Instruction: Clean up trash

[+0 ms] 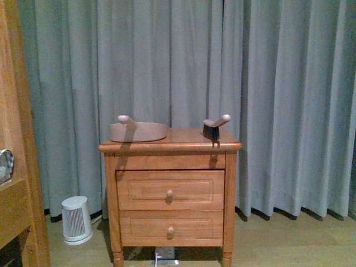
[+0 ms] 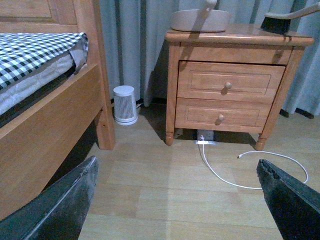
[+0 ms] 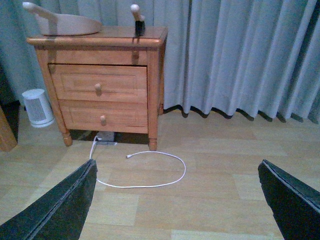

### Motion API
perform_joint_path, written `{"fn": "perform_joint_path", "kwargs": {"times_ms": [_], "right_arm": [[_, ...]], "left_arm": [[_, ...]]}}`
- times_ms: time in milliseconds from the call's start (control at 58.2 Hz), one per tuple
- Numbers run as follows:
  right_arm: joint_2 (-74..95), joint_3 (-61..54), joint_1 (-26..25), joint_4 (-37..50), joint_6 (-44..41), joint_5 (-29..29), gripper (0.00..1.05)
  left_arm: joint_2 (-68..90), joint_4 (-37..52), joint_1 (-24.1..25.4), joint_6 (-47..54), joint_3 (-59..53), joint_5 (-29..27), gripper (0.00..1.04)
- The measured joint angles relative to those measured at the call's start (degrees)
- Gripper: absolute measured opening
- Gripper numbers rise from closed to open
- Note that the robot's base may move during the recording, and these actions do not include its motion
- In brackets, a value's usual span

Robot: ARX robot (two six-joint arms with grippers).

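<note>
No wad of white paper shows in any view; the trash is out of view. A beige dustpan lies on the left of the wooden nightstand top, and a hand brush with black bristles lies on the right. Both also show in the left wrist view, dustpan and brush, and in the right wrist view, dustpan and brush. My left gripper is open and empty low over the wood floor. My right gripper is open and empty over the floor too.
A white cable loops on the floor before the nightstand, from a plug under it. A small white device stands left of the nightstand. A wooden bed with checked bedding is at left. Grey curtains hang behind.
</note>
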Motion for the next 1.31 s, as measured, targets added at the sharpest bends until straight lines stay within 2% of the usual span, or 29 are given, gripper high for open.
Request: {"fn": "perform_joint_path", "kwargs": {"times_ms": [1305], "right_arm": [[0.02, 0.0, 0.0, 0.0, 0.0, 0.0, 0.97]], "left_arm": [[0.0, 0.0, 0.0, 0.0, 0.0, -0.02, 0.97]]}}
